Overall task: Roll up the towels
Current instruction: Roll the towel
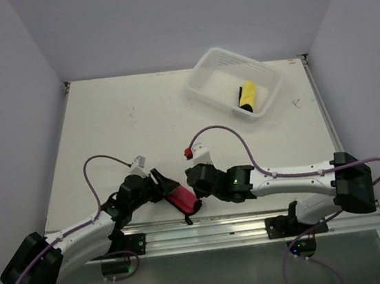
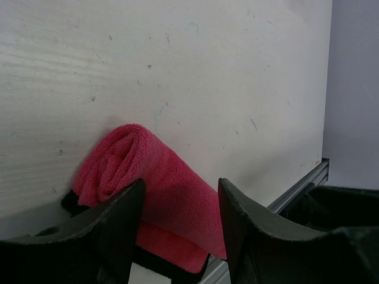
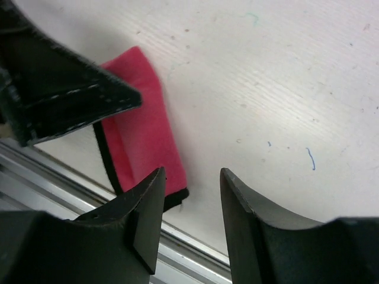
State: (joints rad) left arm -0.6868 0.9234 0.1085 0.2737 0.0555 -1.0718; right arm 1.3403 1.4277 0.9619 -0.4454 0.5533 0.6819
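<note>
Right gripper (image 3: 192, 177) empty, jaws apart beside rolled pink towel (image 3: 142, 124); left gripper (image 2: 180, 186) at its end, hold unclear.

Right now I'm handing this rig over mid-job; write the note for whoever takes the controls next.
Left gripper: fingers either side of the pink towel; cannot tell whether they pinch it.
Right gripper: open, empty, beside the pink towel.
Pink towel: rolled, at the near edge of the table, with a flat black-hemmed end showing under the roll.
Yellow towel: rolled, in the white basket at the far right.
Done: both towels look rolled.
Left: probably tidy the pink roll's loose end, and maybe move it to the basket.
</note>
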